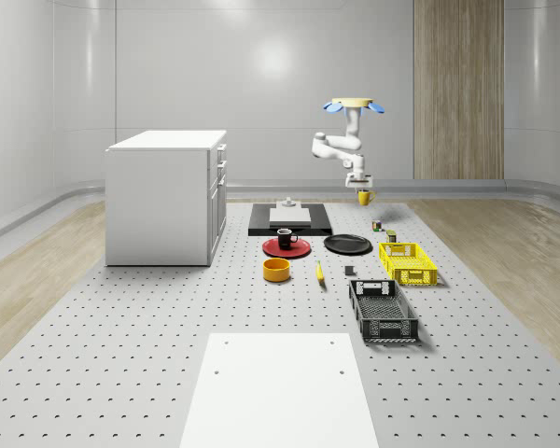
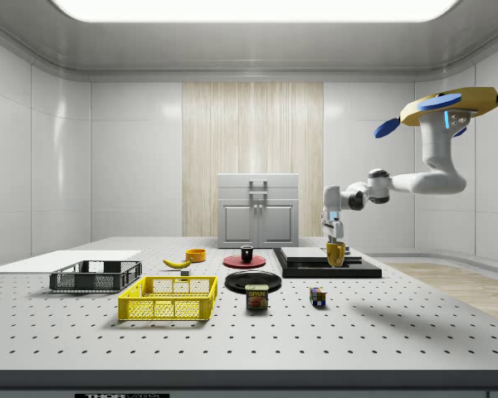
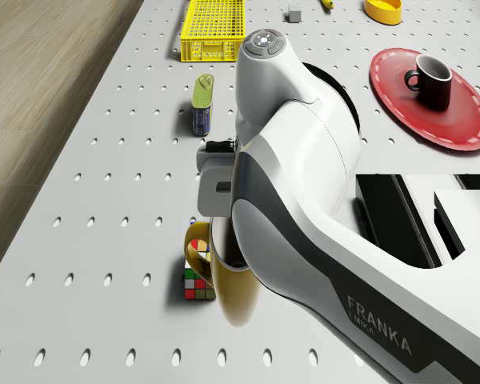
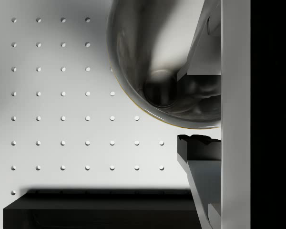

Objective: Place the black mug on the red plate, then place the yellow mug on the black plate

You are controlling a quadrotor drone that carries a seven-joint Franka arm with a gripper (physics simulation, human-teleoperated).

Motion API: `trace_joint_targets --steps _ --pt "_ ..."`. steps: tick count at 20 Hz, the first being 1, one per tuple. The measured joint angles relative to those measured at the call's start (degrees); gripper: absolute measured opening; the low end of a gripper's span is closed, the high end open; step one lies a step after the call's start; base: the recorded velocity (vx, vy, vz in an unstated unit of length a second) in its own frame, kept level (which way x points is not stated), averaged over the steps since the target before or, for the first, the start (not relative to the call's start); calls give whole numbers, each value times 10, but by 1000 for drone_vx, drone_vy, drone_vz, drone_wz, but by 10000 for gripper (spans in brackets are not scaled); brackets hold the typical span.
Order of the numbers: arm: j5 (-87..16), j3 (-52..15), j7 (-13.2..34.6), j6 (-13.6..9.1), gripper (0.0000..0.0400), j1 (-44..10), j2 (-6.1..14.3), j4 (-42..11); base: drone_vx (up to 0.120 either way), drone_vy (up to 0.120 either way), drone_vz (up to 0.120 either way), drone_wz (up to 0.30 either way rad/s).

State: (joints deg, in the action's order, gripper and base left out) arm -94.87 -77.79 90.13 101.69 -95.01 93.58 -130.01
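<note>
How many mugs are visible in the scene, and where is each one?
2. The black mug stands on the red plate. The yellow mug hangs in the gripper, in the air beyond the black plate. The cabinet could hide others.

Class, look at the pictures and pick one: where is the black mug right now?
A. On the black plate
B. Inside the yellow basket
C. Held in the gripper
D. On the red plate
D: the black mug stands on the red plate, while the gripper holds the yellow mug in the air, and the black plate lies bare.
</note>
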Motion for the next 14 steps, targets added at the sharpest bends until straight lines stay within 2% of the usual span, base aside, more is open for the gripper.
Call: trace_joint_targets --steps 14 --pt "0 0 0 0 110 0 0 0 120 -120 0 0"
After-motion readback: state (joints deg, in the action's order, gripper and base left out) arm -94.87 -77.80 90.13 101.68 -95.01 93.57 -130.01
